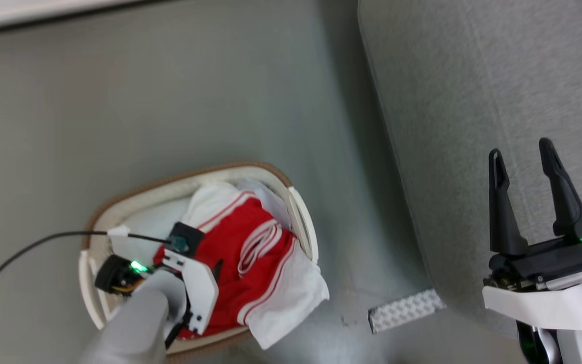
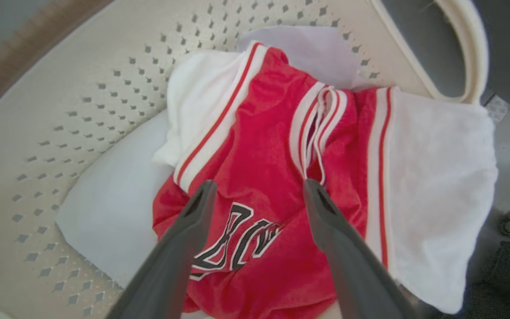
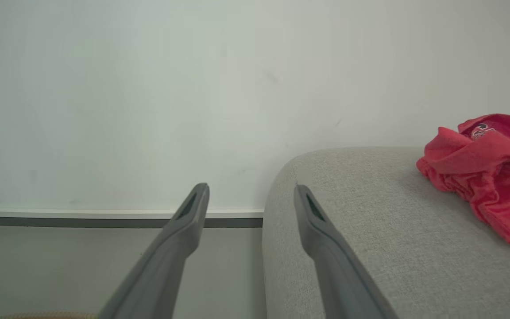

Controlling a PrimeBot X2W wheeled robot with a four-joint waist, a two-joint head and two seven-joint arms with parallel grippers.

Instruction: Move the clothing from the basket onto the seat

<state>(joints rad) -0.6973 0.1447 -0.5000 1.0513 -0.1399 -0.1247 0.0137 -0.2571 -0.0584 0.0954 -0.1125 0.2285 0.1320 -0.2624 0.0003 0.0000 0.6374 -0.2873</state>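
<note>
The clothing point(image 2: 264, 150) lies heaped in the basket point(image 2: 82, 110), spilling over its rim at 3 o'clock in the left wrist view. It looks soft, light and probably slippery. The left gripper point(image 2: 257, 188) hangs wide open just above it, and the best hold is likely the bunched striped trim point(image 2: 321, 124) at 1 o'clock.

Black, white-edged lettering point(image 2: 233, 239) on the red clothing point(image 2: 264, 146) — crumpled, only "BU" roughly legible.

Red-and-white clothing point(image 2: 259, 146): crumpled in cream perforated basket point(image 2: 82, 110), white panel draped over rim. Second red garment point(image 3: 489, 177), apparently bunched, on grey seat point(image 3: 370, 221).
</note>
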